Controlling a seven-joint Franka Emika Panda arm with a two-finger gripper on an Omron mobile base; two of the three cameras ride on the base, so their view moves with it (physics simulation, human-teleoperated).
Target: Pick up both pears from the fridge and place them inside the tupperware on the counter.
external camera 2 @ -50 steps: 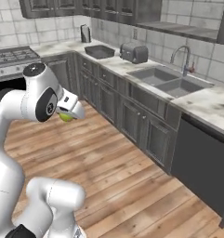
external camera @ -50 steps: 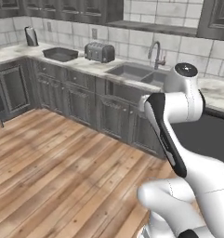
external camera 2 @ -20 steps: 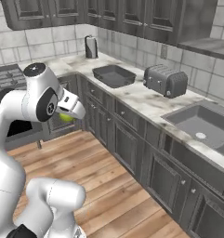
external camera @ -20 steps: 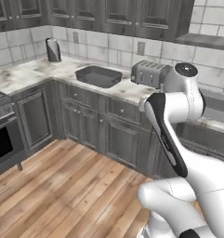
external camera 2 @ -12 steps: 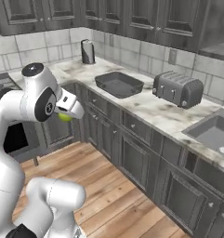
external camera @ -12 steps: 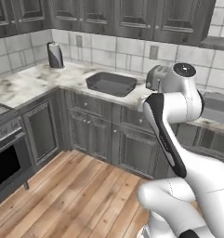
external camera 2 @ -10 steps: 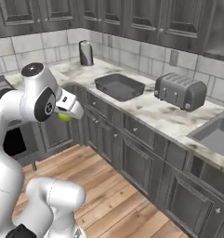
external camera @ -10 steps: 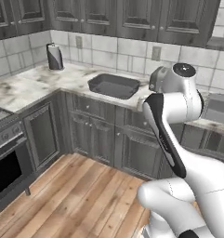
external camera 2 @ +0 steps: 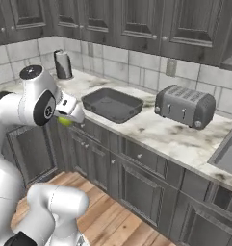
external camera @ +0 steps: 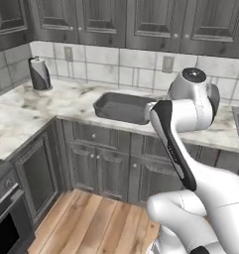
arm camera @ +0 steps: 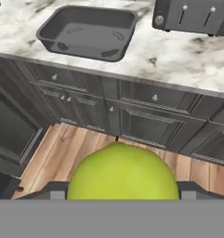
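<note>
On the marbled surface [external camera 2: 151, 129], the dark-grey tupperware [external camera 2: 112, 104] is placed just beside the toaster [external camera 2: 185, 106]. Before the cabinets, well apart from the tupperware, the yellow-green pear [arm camera: 122, 173] is pinched by the end effector [external camera 2: 68, 117].

The tupperware [external camera 2: 112, 104] sits on the counter [external camera 2: 165, 130] above the base cabinets [external camera 2: 136, 187]. In the right base view the toaster [external camera 2: 185, 106] stands to its right, near but apart, with the sink [external camera 2: 227, 153] further right at the frame edge. A kettle [external camera 2: 63, 64] stands well to the left, against the tiled wall [external camera 2: 127, 69]. The gripper [external camera 2: 68, 117] is in front of the counter, left of the tupperware, over the wood floor [external camera 2: 112, 226], with a pear [arm camera: 122, 174] between its fingers.
</note>
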